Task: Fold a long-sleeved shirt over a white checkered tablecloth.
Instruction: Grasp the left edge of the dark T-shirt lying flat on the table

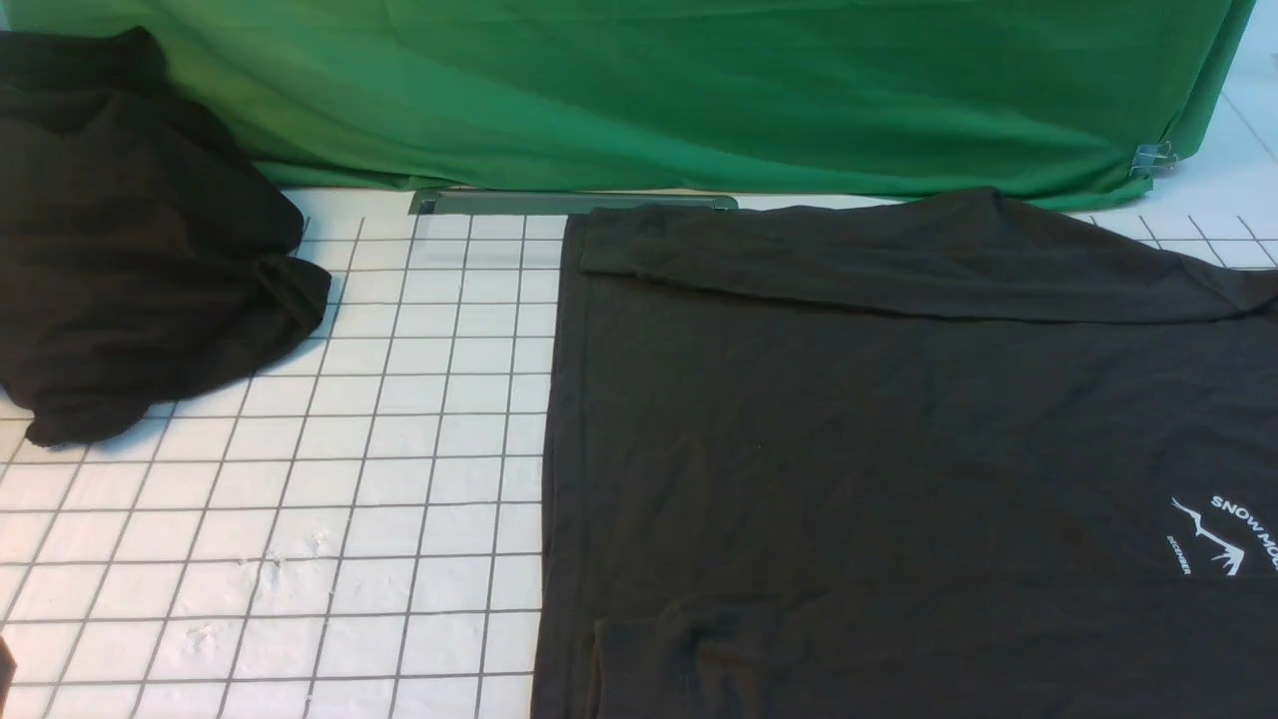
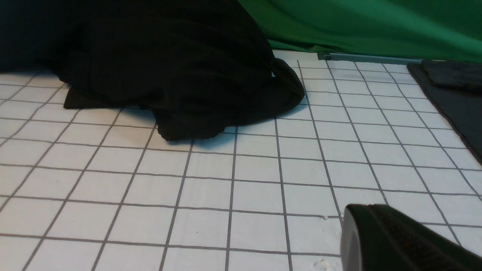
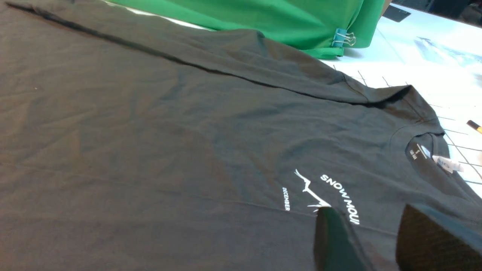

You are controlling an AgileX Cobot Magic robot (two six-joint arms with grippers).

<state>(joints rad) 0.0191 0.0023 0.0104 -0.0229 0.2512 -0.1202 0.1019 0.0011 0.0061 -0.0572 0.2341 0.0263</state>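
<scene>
Two garments: the long-sleeved shirt (image 1: 849,449) and a black heap of cloth (image 1: 130,250), both on the white checkered tablecloth (image 1: 399,449).
Shirt: spread flat, logo (image 1: 1223,539) facing up, one sleeve (image 1: 899,260) folded across its far edge.
Black heap: well apart from the shirt, beyond its hem side.
Green backdrop (image 1: 649,90): just behind the shirt's far edge.
Right gripper (image 3: 371,241): fingers spread, nothing between them, over the shirt beside the logo; contact cannot be told.
Left gripper (image 2: 376,237): jaws pressed together, over bare tablecloth, well apart from the shirt.
</scene>
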